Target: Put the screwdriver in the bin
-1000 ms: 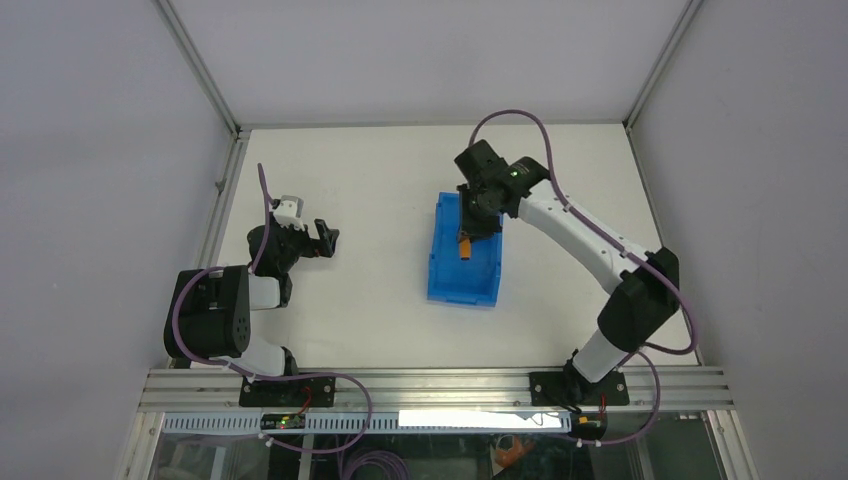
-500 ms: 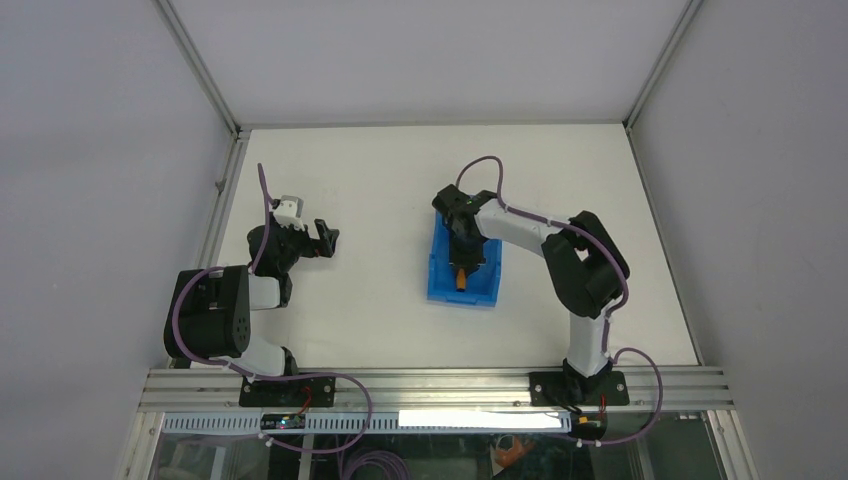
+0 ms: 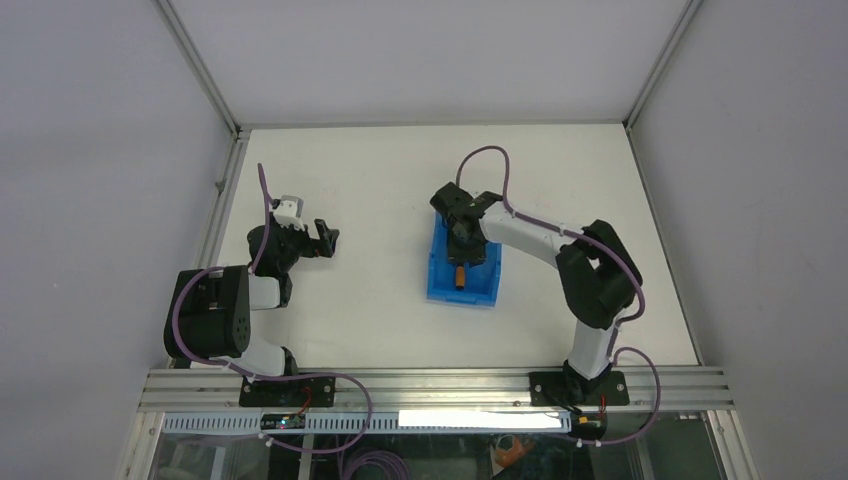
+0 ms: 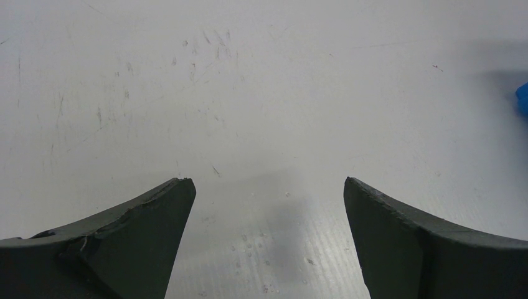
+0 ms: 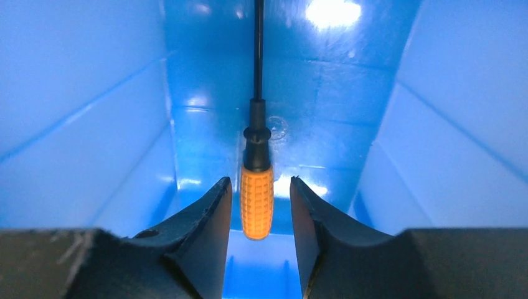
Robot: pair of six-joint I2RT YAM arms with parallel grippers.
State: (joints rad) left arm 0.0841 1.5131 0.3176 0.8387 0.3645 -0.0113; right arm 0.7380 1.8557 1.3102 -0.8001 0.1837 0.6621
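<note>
Since a second ago the right arm has dropped low and bent at the elbow, and the right gripper (image 3: 461,256) now sits down inside the bin (image 3: 463,298); its fingers (image 5: 205,218) stand a little apart, with a thin gap on each side of the screwdriver (image 5: 256,202), so they are not pinching it; the screwdriver lies in the bin between the blue walls, orange handle by the fingers, dark shaft pointing away; the left gripper (image 4: 268,187) has not moved; it hangs over the white table (image 4: 249,93), spread wide, holding nothing.
</note>
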